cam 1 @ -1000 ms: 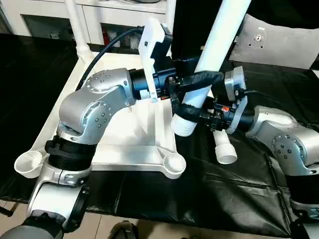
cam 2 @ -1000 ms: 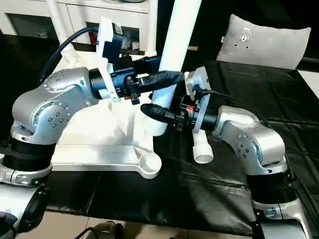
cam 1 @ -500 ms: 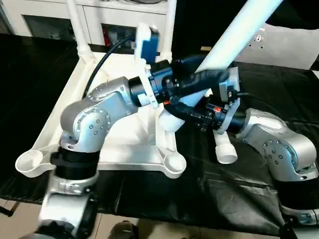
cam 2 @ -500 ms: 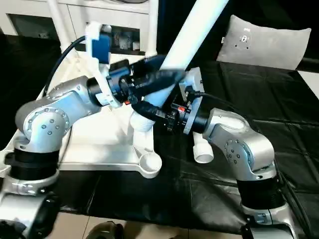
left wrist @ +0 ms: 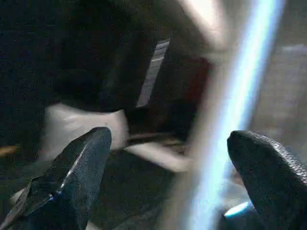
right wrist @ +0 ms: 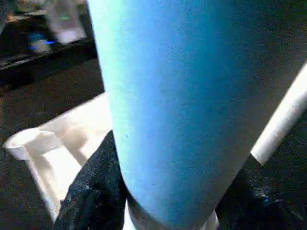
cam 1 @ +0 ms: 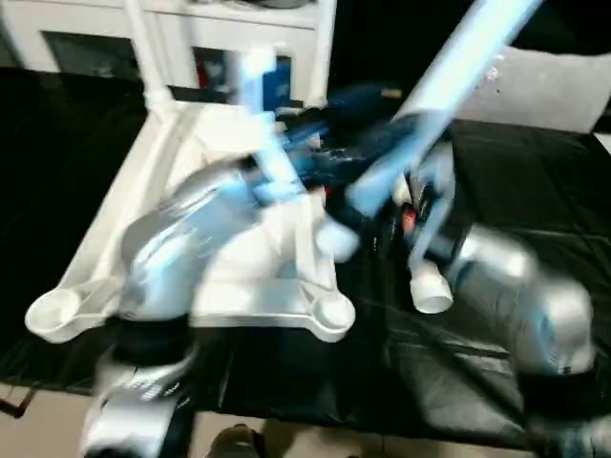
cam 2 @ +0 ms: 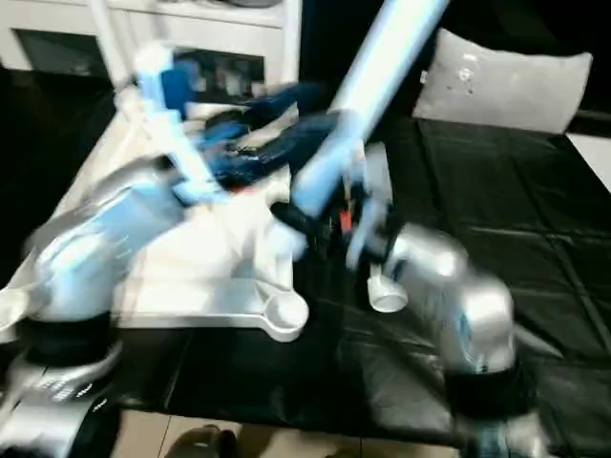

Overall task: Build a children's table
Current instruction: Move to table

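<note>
White plastic tabletop (cam 1: 229, 286) lies upside down on the black-covered bench (cam 1: 458, 382), its round corner sockets at the near edge. Above its right side the right gripper (right wrist: 163, 191) clamps both black fingers around a long white leg (cam 2: 382, 67) that slants up to the far right. The left gripper (left wrist: 168, 177) has its fingers spread wide apart beside that leg. Another leg (cam 1: 431, 291) lies on the bench just right of the tabletop.

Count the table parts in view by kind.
Tabletop: 1
Legs: 4, namely the raised leg, the loose leg lying flat, the back-left upright leg and the back-right upright leg
Total: 5
</note>
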